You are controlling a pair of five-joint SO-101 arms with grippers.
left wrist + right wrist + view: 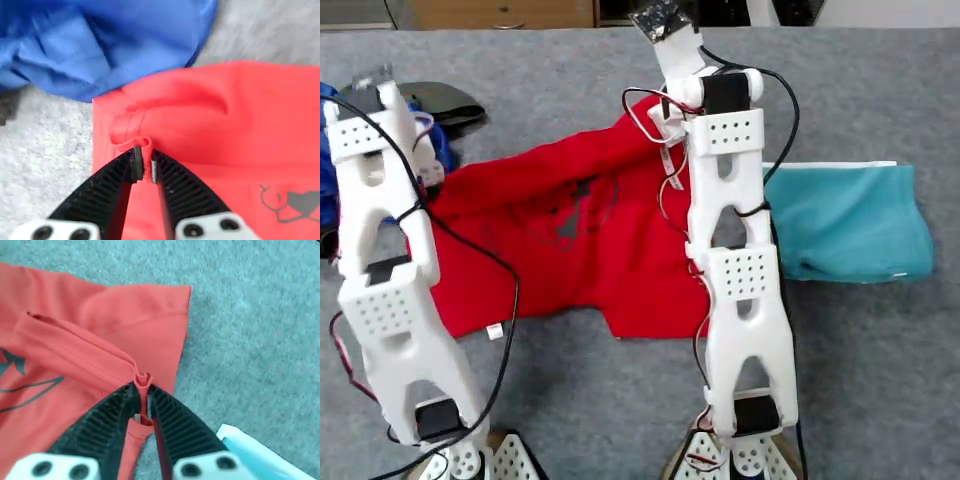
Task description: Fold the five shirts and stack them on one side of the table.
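Your left claw (143, 162) is pinched tight on a small fold at the edge of the red shirt (240, 115), just beside the crumpled blue shirt (100, 40). Your right claw (142, 396) is clamped on a raised hem ridge of the same shirt, near a sleeve corner. The shirt lies spread on the grey worktop (880, 90) under both arms. The folded teal shirt (850, 220) sits just past the right arm. A dark item (445, 100) lies near the blue shirt.

The left arm (382, 300) and right arm (745, 290) stretch forward, each one's jaws pinched together on a fold of the red shirt (550, 270).
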